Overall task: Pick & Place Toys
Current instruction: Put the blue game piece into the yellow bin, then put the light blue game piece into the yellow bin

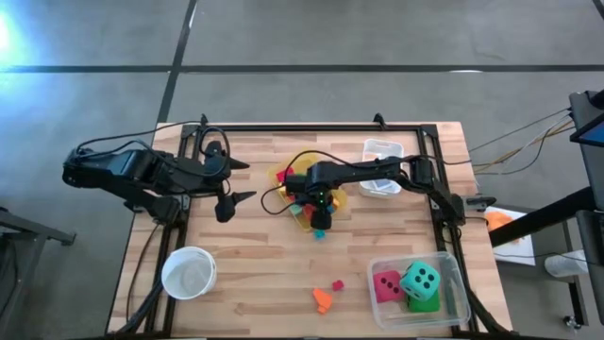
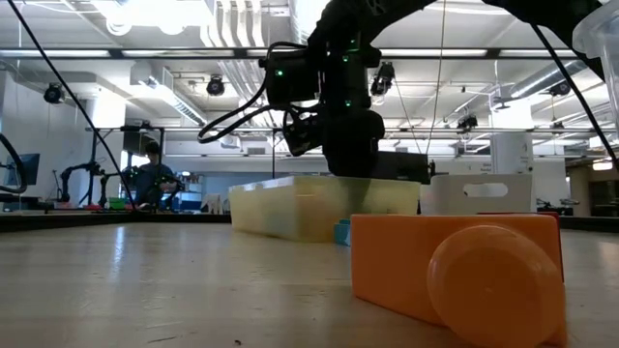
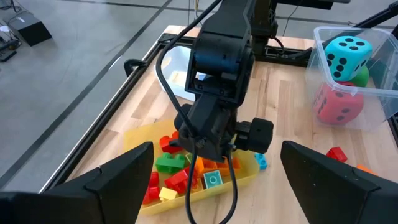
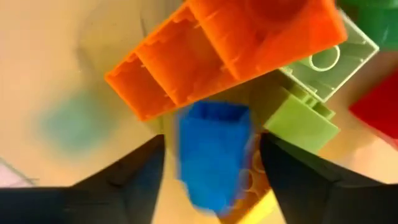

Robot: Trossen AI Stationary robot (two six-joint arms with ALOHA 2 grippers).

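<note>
- Right gripper (image 1: 321, 215) is down in the yellow bin (image 3: 249, 176) at mid-table, fingers spread, a blue block (image 4: 211, 155) loose between them: looks like the drop-off step.
- Left gripper (image 1: 238, 181) waits to the left, fingers apart and empty.
- Next: lift clear and go for the orange block (image 1: 323, 300) near the front edge.

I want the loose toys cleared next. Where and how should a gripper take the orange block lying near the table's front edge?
Grip the orange block across its flat long sides, coming straight down from above. In the low view it lies flat with upright faces; a small red block sits close beside, so keep the fingers clear of that side.
</note>
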